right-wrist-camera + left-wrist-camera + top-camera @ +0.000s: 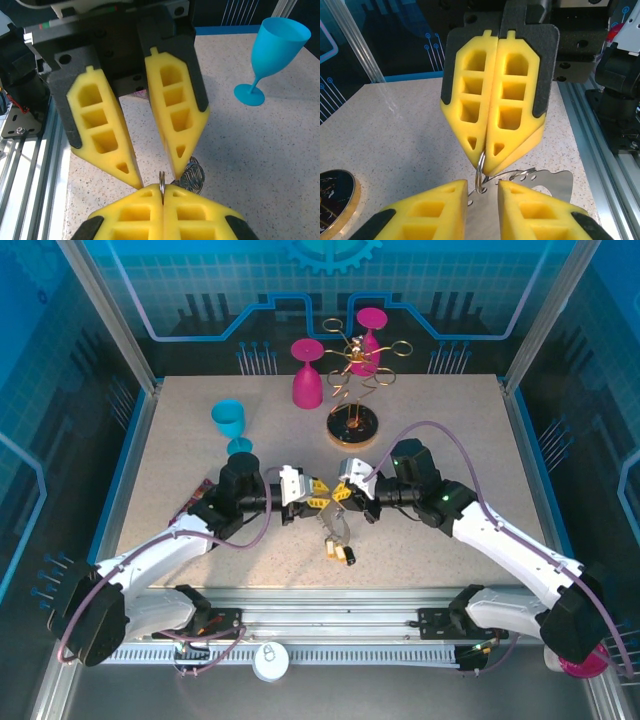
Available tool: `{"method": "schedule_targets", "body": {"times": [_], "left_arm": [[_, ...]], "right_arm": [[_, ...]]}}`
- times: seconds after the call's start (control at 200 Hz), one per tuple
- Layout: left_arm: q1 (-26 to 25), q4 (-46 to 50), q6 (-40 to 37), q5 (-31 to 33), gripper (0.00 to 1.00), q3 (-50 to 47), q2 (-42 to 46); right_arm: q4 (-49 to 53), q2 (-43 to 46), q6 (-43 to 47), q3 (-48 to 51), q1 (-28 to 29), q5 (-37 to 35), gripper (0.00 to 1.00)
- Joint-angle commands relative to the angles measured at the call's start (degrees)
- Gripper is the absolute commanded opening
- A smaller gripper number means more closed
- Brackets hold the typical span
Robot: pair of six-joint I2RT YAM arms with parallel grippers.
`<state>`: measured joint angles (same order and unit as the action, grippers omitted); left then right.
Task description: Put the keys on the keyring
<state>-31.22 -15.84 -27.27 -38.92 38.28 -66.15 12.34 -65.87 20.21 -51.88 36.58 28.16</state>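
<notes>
1. The right gripper (161,189) had its jaws pressed fully together, nipping the keyring (161,178), a thin silver loop seen edge-on and held up off the tabletop (265,150).
2. The left gripper (483,186) met it tip to tip with its jaws part-open, one tip on either side of the ring. A flat silver key (550,182) with small holes showed in the gap.
3. Below both, the keys (338,538) hung in one small cluster over the middle of the tabletop. One black-headed key (349,558) stood out, and the exact count could not be told.
4. There were three goblets: one blue goblet (228,420) and two magenta goblets (307,380).
5. One gold wire rack (352,390) stood on a round black base, far back.
</notes>
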Motion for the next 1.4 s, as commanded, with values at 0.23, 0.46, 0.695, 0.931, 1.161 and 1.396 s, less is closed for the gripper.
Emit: {"method": "schedule_targets", "body": {"times": [0.23,0.46,0.695,0.931,1.161,1.396], "left_arm": [[0.38,-1.43,-0.53,-1.4,0.17,-0.75,0.62],[0.39,-1.82,-0.06,-2.25,0.18,-0.67,0.37],[0.38,-2.21,-0.07,-2.69,0.05,-0.84,0.69],[0.4,-2.53,0.36,-1.53,0.0,-1.54,1.79],[-0.47,7.05,6.1,10.15,0.0,2.41,4.1],[-0.81,32.59,25.21,25.08,0.0,14.72,6.8]], "right_arm": [[-2.67,0.41,0.93,-2.08,-0.5,3.34,0.0],[-1.63,-0.66,1.89,-3.11,0.33,3.48,0.0],[-0.44,-1.94,2.6,-4.43,1.13,3.76,0.0],[1.61,-0.82,1.74,-4.36,0.64,-2.73,0.08],[2.02,5.15,-3.89,-1.52,-2.1,-12.39,0.46],[6.57,7.19,-7.74,-2.11,-1.2,-18.78,0.42]]}}
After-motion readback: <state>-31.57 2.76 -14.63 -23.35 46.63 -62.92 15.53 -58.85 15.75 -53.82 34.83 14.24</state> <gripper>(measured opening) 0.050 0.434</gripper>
